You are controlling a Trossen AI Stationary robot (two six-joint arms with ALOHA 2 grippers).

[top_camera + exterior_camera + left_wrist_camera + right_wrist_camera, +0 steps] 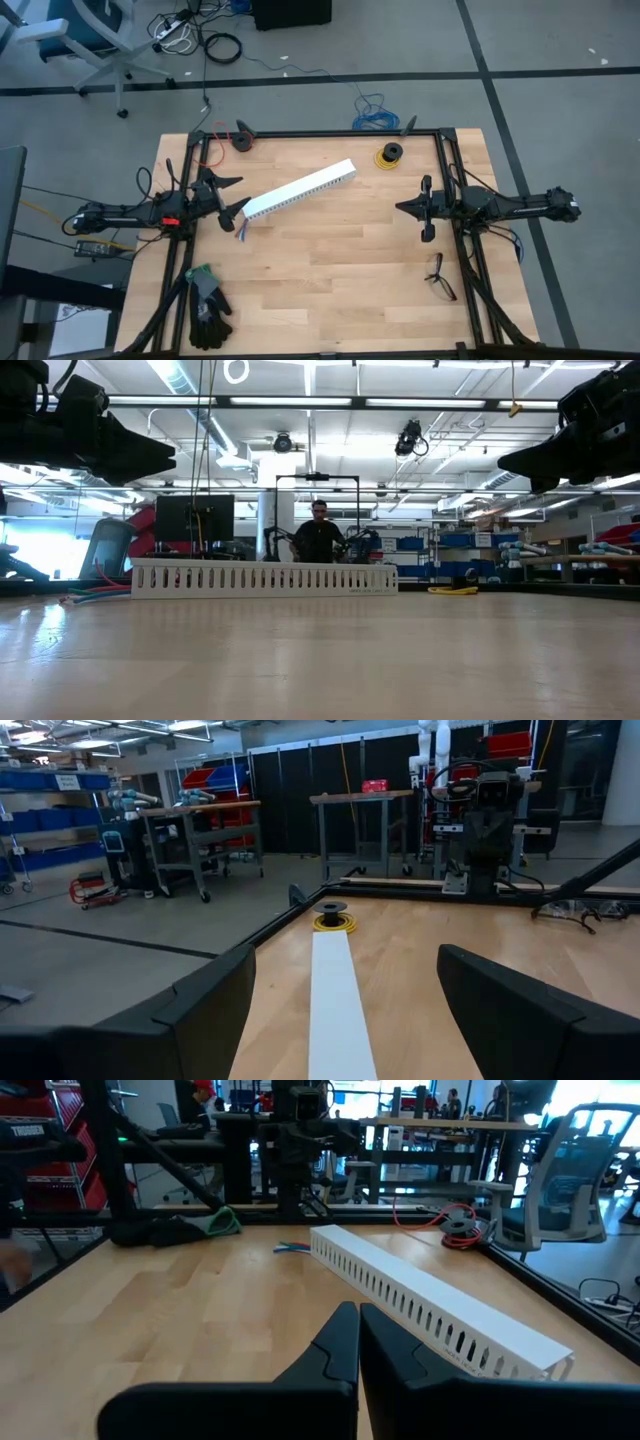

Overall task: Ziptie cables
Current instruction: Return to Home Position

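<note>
**Cables lie inside one closed duct; both arms hang clear above the bench**

Cables (240, 232) show only as a short tuft of coloured ends, poking out of one end of a single white slotted cable duct (300, 190). From the low view the ends (95, 595) read as red, green and blue, lying on the wood. They are too thin and bunched to count. The rest of the bundle is hidden inside the duct, whose lid is on. The duct lies diagonally across the far half of the bench (330, 280).

Two arms are in view, one at each side. The left end effector (230, 196) is spread wide, its two fingers (200, 1005) well apart and holding nothing. It points along the duct from the cable end and sits above bench level in the low view. The right end effector (402, 207) is at the opposite side, well apart from the duct. Its two fingers (335, 1340) are pressed together with nothing between them.

One yellow wire spool (390, 156) stands near the far edge, just beyond the duct's other end. One heap of black gloves (207, 310) with a green cuff lies at the near left corner. One pair of black glasses lies at the near right. One person (318, 532) stands in the room behind the bench.
</note>
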